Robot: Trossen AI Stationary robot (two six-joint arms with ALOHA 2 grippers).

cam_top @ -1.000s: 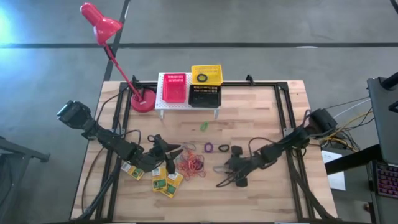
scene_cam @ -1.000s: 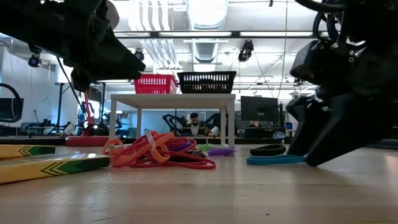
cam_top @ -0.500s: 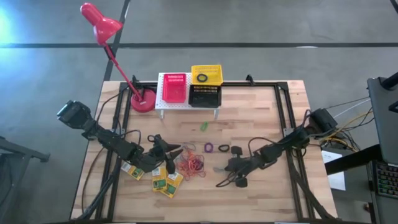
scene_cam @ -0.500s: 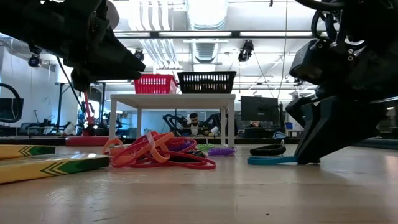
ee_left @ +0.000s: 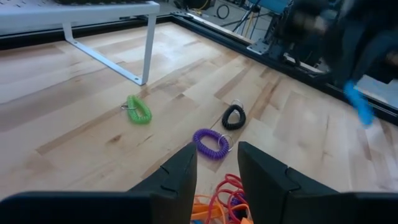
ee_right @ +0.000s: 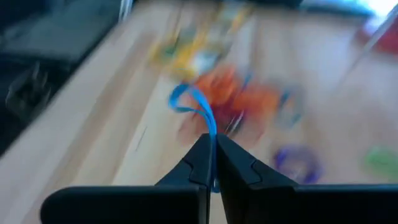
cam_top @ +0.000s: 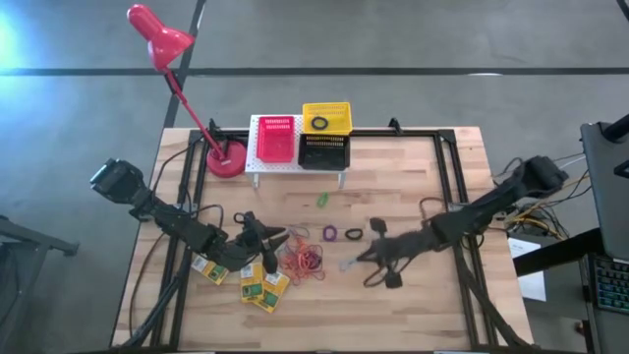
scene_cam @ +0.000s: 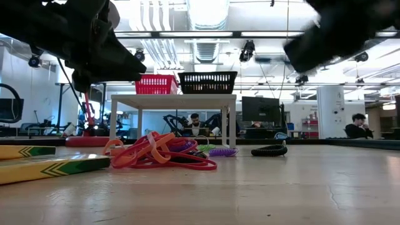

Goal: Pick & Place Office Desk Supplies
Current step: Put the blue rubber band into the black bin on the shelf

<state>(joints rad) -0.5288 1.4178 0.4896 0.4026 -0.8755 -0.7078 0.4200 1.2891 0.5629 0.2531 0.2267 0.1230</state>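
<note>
My right gripper (cam_top: 360, 258) hangs above the table's middle right, shut on a thin blue ring (ee_right: 191, 104), which also shows in the left wrist view as a blue ring (ee_left: 359, 104). My left gripper (ee_left: 214, 177) hovers open over the pile of orange-red rubber bands (cam_top: 303, 261), with nothing between its fingers. A purple ring (ee_left: 210, 143), a black ring (ee_left: 234, 116) and a green ring (ee_left: 138, 110) lie flat on the wood. Yellow-and-green boxes (cam_top: 263, 288) lie near the front left. Red (cam_top: 275, 140), yellow (cam_top: 325, 117) and black (cam_top: 323, 151) baskets sit on the white rack. My right gripper pinches one side of the blue ring (ee_right: 210, 127) between its two shut fingers. The rest of the loop sticks out past the fingertips. The ring is lifted clear of the table.
A red desk lamp (cam_top: 224, 157) stands at the far left beside the white rack (cam_top: 257, 165). A black ring (cam_top: 319, 123) lies in the yellow basket. Black frame rails (cam_top: 444, 177) run along the table's sides. Bare wood lies at the near right.
My right gripper has risen from the tabletop, tipping its fingers nearer to level, and has carried the blue ring along. The ring lay flat on the wood and now hangs clear of it.
</note>
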